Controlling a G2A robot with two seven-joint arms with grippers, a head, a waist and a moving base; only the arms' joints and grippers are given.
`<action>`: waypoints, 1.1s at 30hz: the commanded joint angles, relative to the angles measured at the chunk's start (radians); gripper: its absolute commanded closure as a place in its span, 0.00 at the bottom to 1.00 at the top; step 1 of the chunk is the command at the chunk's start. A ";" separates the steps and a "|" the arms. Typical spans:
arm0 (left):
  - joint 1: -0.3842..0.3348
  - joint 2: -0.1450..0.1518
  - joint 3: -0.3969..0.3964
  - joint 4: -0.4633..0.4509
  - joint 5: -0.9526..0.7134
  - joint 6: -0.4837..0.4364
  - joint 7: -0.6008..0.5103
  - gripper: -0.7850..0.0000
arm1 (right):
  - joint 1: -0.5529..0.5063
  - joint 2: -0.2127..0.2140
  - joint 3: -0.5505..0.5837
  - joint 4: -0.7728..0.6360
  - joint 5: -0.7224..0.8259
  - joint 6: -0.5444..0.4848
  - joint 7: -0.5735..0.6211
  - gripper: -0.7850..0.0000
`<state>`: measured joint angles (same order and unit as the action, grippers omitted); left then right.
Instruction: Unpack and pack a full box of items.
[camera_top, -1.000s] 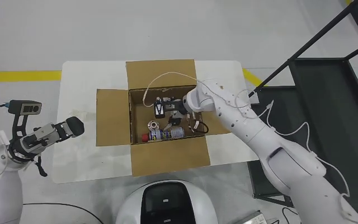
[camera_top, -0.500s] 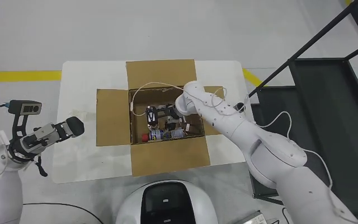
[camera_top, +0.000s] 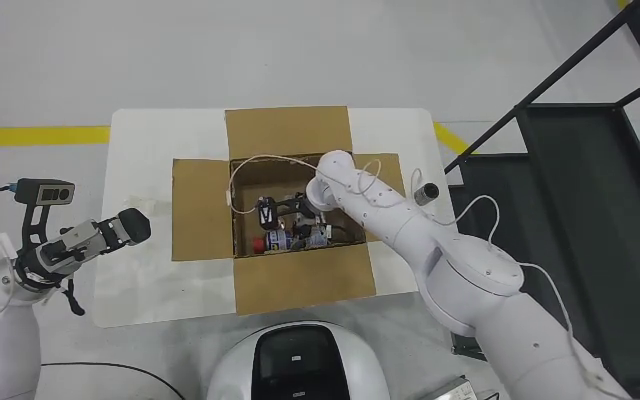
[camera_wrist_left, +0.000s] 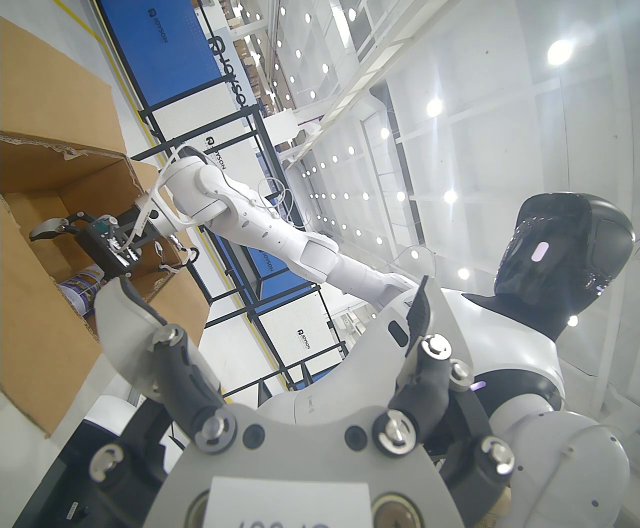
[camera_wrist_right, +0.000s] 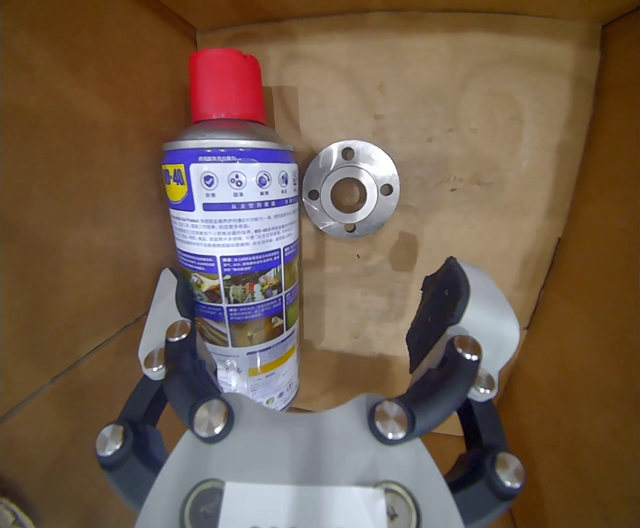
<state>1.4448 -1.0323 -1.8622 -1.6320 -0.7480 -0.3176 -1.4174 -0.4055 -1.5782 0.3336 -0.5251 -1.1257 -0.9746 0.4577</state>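
Straddles spray can (camera_wrist_right: 232, 240) with wide-spread right gripper (camera_wrist_right: 310, 280) inside cardboard box (camera_wrist_right: 75, 200), metal flange (camera_wrist_right: 351, 187) beside; holds left gripper (camera_wrist_left: 270, 300) likewise spread, well apart.

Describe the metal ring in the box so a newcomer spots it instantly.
Look into the open cardboard box on the white table. On its floor, beside the red-capped spray can, lies a flat silver disc. Unlike the can, it has a large centre hole ringed by small bolt holes.

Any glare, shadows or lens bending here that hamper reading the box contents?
Left wrist view: ceiling lamps flare and rack bars bow. Right wrist view: even light, the spray can throwing a shadow toward the metal flange. Top view: box walls shade its floor.
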 joint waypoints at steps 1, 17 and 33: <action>0.000 0.000 0.000 0.000 0.000 0.000 0.000 0.00 | 0.004 -0.011 -0.008 0.016 -0.015 0.009 0.001 0.00; 0.000 0.000 0.000 0.000 0.000 0.000 0.000 0.00 | 0.040 -0.059 -0.020 0.114 -0.084 -0.013 -0.102 1.00; 0.000 0.000 0.000 0.000 0.000 0.000 0.000 0.00 | 0.069 0.023 -0.072 0.073 -0.160 -0.038 -0.254 1.00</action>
<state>1.4448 -1.0323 -1.8622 -1.6320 -0.7480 -0.3176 -1.4174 -0.3378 -1.5614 0.2663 -0.4544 -1.2880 -1.0123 0.1971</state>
